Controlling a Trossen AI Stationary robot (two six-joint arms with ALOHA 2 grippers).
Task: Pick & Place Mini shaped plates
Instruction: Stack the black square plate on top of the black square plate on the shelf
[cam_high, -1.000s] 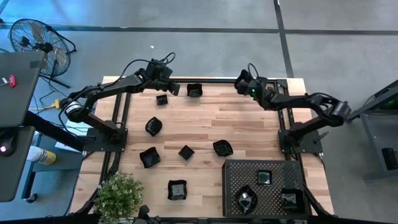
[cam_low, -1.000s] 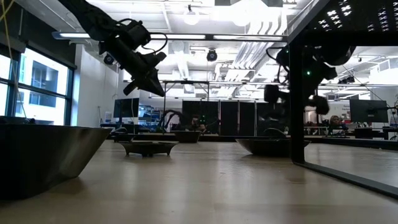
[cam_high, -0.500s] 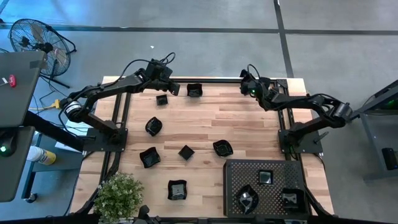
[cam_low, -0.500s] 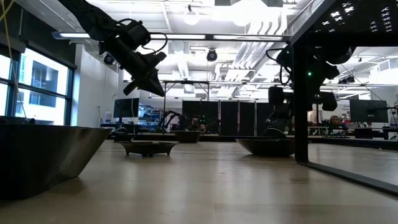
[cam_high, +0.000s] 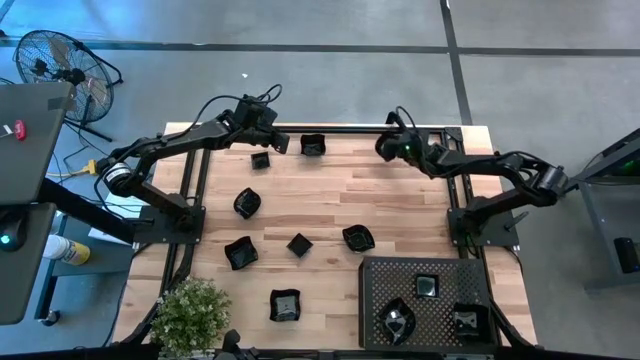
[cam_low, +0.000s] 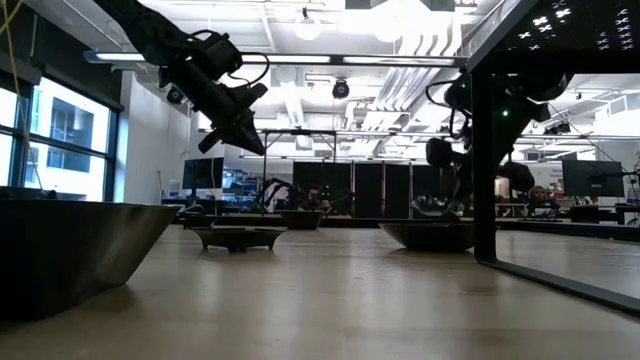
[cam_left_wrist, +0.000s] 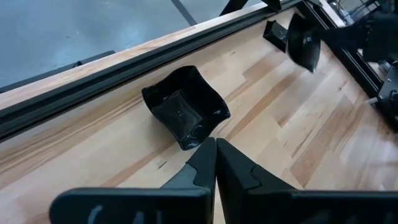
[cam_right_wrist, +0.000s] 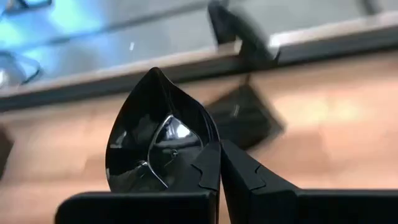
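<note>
Taking the perforated tray (cam_high: 420, 275) as landmark: it fills the worktop's (cam_high: 330, 190) near right corner and already carries three mini plates. Just beyond its far left corner sits a wavy plate (cam_high: 358, 238), with a small square plate (cam_high: 299, 244) and two more farther left. More small plates stand between that row and the far rail. There the right hand (cam_high: 383, 147), clamped on a plate, and the left hand (cam_high: 283, 146) hang above the worktop.
</note>
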